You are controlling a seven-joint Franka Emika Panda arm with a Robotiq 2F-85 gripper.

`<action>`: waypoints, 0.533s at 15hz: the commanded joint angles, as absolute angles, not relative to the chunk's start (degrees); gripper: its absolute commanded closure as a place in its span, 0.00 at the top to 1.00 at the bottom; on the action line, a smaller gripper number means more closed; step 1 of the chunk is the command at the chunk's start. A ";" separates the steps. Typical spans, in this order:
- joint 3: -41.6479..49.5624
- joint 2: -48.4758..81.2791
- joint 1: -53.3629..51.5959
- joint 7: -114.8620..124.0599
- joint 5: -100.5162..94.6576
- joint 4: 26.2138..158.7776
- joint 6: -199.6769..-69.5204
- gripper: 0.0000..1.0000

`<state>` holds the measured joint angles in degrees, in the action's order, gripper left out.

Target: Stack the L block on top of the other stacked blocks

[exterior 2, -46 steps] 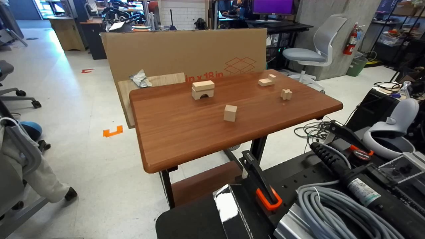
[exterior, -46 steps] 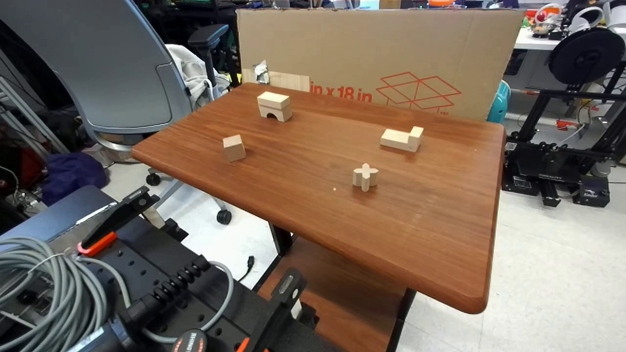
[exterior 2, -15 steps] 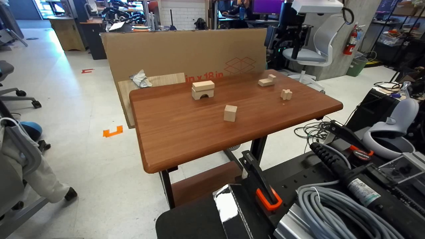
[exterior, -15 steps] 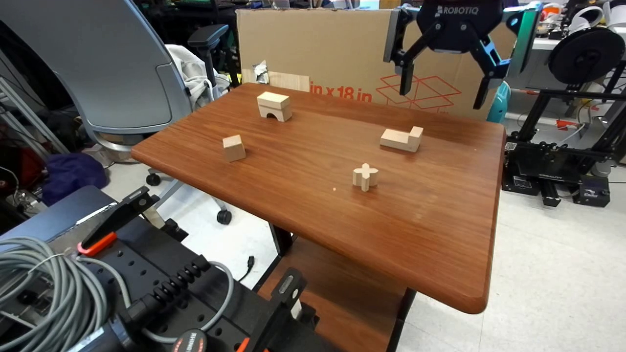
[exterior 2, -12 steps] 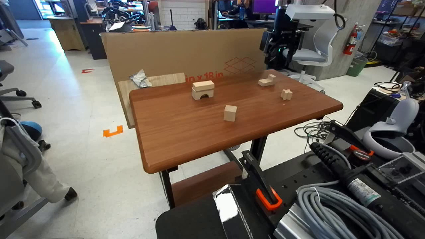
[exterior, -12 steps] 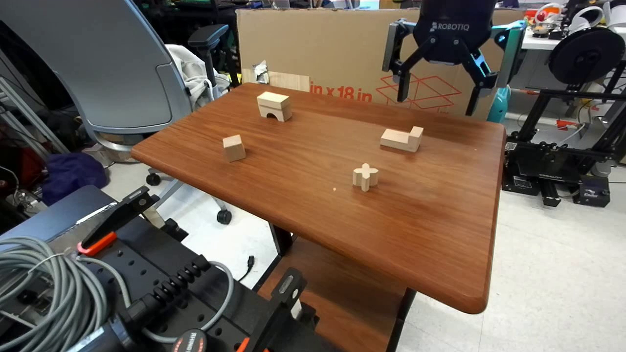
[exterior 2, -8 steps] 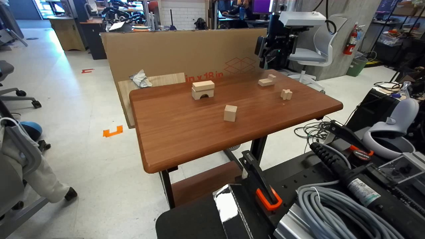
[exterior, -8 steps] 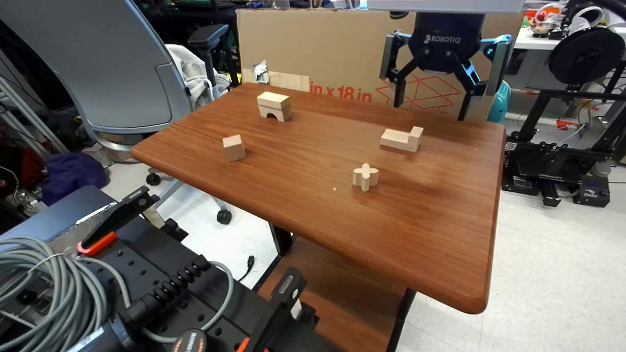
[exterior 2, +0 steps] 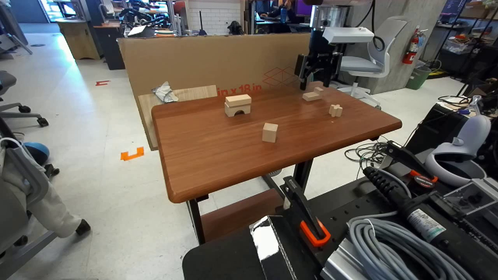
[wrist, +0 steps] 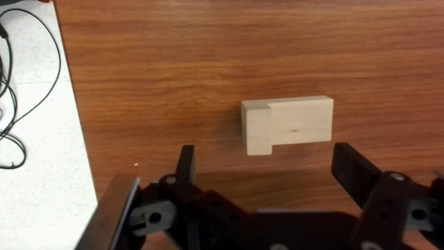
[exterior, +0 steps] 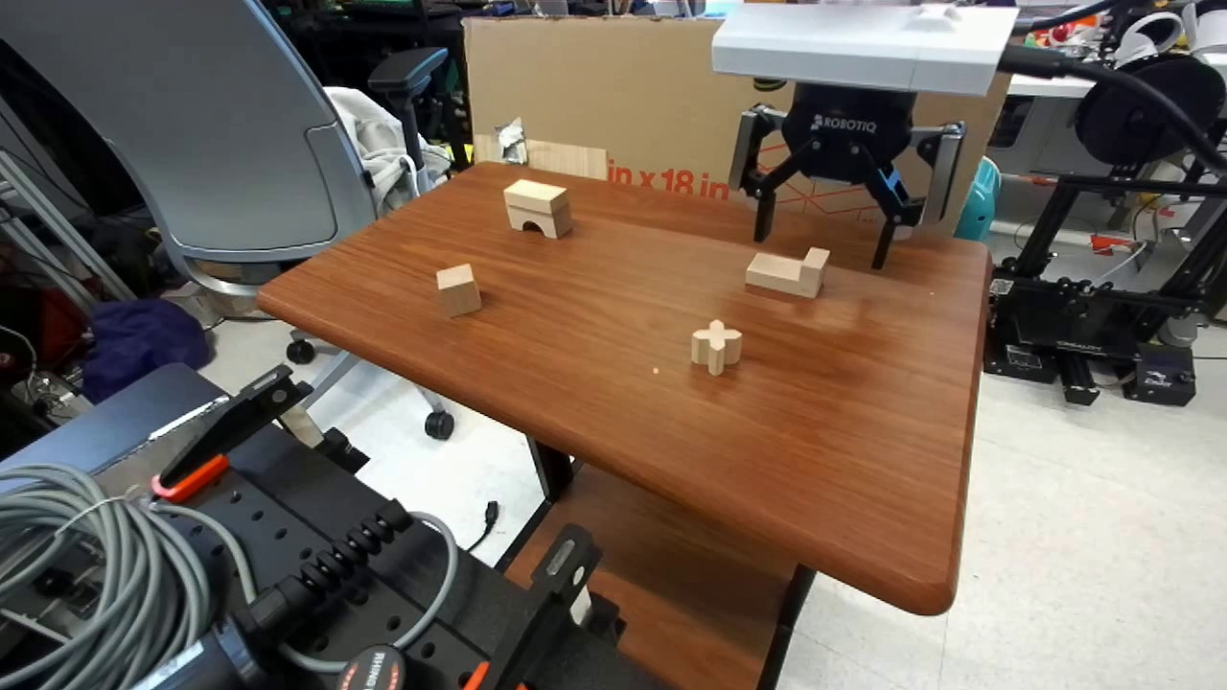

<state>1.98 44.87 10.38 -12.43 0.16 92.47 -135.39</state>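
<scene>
pale wood stuff: one stepped l block [wrist: 288, 122] near and below the claw [exterior: 821, 252], jaws wide apart. one two-piece stack [exterior: 538, 207], arched bottom, one cube [exterior: 458, 291], one cross [exterior: 716, 347] farther off.

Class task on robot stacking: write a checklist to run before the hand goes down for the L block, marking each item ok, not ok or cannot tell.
1. Hand open: ok; its fingers stand wide apart.
2. L block flat on the table, raised end up: ok.
3. L block between the fingers: not ok; in the wrist view it shows mostly beyond them.
4. Opening wide enough for the L block's length: cannot tell; it looks so, but the hand seems higher than the block.
5. Cross-shaped block apart from the L block: ok.
6. Block stack upright and flat-topped: ok in both exterior views.
</scene>
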 commanded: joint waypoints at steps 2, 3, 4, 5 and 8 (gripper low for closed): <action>-0.04 44.29 11.74 -16.06 0.99 92.63 -134.78 0.88; -0.27 44.07 12.00 -16.45 1.25 92.82 -134.43 0.74; -0.46 43.92 12.23 -16.79 1.46 92.93 -134.30 0.68; -0.51 43.72 12.40 -16.92 1.57 93.15 -134.35 0.61; -0.97 42.72 13.33 -17.51 2.46 94.20 -134.38 0.37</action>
